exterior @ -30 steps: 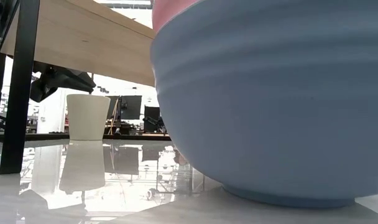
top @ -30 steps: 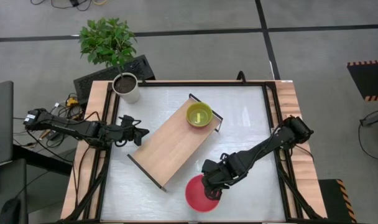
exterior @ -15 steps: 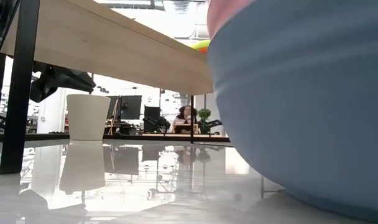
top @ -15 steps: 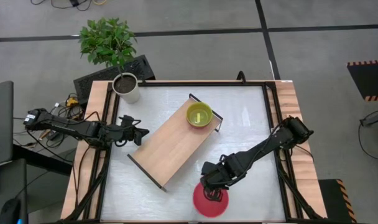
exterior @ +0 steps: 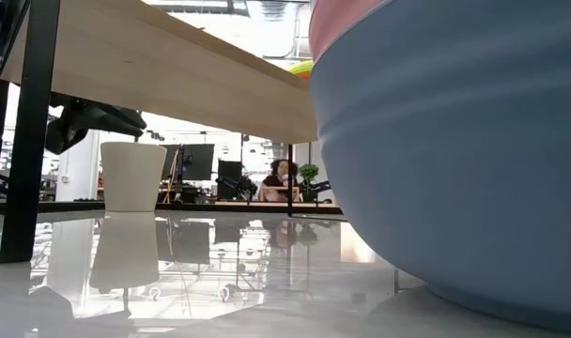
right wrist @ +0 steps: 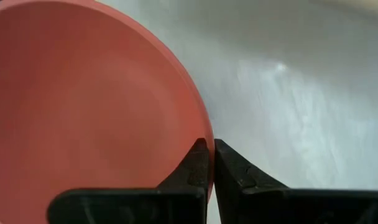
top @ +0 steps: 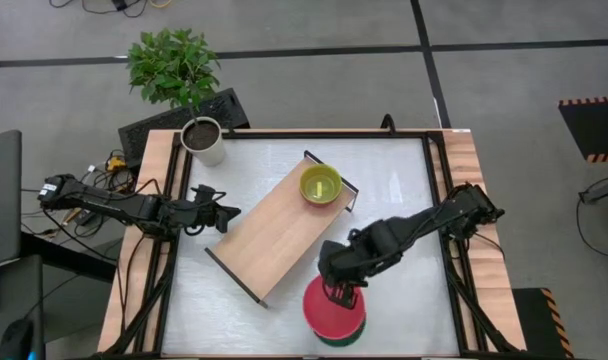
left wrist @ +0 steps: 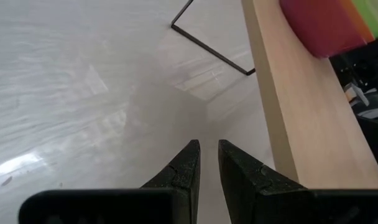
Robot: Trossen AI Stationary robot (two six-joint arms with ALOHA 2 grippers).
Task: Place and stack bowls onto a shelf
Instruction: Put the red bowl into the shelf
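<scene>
Pinching the rim of the round red plastic bowl (top: 333, 306) at the bench's (top: 404, 190) near edge, the right gripper (top: 342, 291) has jaws nearly shut on it, so I judge a lift toward the long wooden shelf (top: 274, 232) comes next, while the left gripper (top: 227, 212) waits narrow beside the shelf's end.

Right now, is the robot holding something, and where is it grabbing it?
Yes. The right gripper is shut on the rim of the red bowl, at the edge nearest the shelf. The left gripper, beside the shelf, holds nothing.
</scene>
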